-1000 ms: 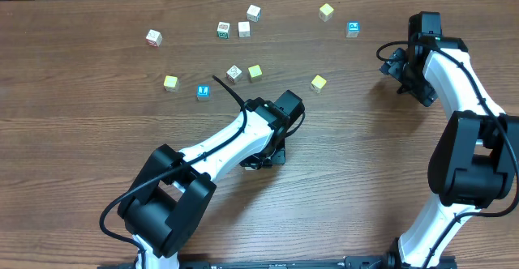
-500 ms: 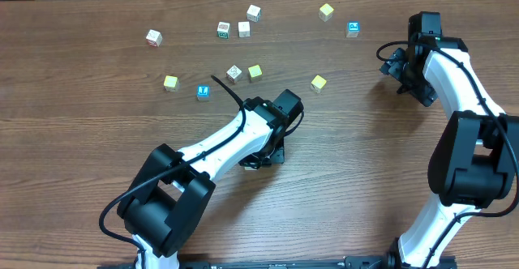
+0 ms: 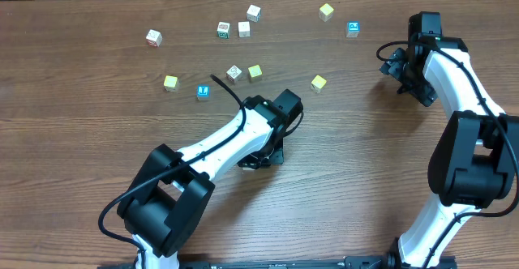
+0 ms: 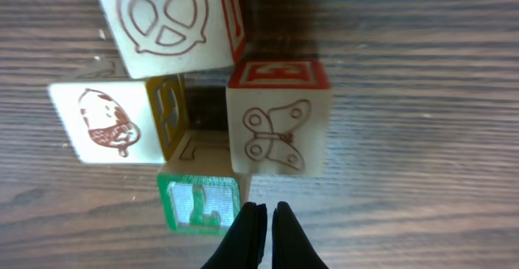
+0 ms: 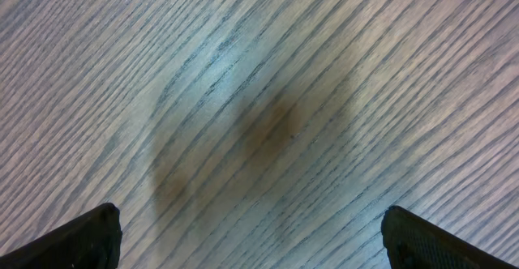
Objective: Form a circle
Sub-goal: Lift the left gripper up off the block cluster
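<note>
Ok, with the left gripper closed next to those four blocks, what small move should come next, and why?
Probably move the left gripper forward and left, over to the blocks' far side. The pretzel block, acorn block, butterfly block and green block already ring a small gap, and the shut tips sit right by the green block's corner, so any low move could knock the ring apart.

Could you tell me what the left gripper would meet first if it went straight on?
Probably the butterfly block, just ahead of the shut left gripper; it may also graze the green L block beside it.
</note>
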Controlling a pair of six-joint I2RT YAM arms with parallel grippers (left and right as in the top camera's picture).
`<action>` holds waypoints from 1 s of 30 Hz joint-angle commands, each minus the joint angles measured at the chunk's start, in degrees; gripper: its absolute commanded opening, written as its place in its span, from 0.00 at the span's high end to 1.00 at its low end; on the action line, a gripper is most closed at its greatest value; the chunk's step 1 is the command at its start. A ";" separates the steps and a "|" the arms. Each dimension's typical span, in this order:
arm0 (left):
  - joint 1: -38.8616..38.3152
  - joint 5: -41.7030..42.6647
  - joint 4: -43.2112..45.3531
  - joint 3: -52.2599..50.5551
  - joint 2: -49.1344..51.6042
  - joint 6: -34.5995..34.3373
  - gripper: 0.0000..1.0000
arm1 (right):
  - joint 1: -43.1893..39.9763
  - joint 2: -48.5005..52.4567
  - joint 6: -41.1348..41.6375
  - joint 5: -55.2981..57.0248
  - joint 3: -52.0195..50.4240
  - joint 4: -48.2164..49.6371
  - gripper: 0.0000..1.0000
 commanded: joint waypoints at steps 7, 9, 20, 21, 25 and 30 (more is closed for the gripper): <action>0.33 -8.46 -0.07 11.10 -2.91 0.46 0.96 | 0.13 -1.51 -0.02 0.20 0.02 0.26 0.00; 0.39 -11.45 0.98 11.02 -2.75 0.42 0.96 | 0.13 -1.51 0.00 0.20 0.02 0.26 0.00; 6.36 -9.33 -8.20 10.93 -2.58 1.62 0.96 | 0.13 -1.51 0.00 0.20 0.02 0.26 0.00; 6.67 -9.11 -10.03 10.93 -2.58 1.84 0.96 | 0.13 -1.51 0.00 0.20 0.02 0.26 0.00; 6.93 -9.11 -15.54 10.27 -2.58 1.81 0.96 | 0.13 -1.51 0.00 0.20 0.02 0.26 0.00; 6.93 -9.20 -17.25 6.86 -2.58 1.79 0.96 | 0.13 -1.51 0.00 0.20 0.02 0.26 0.00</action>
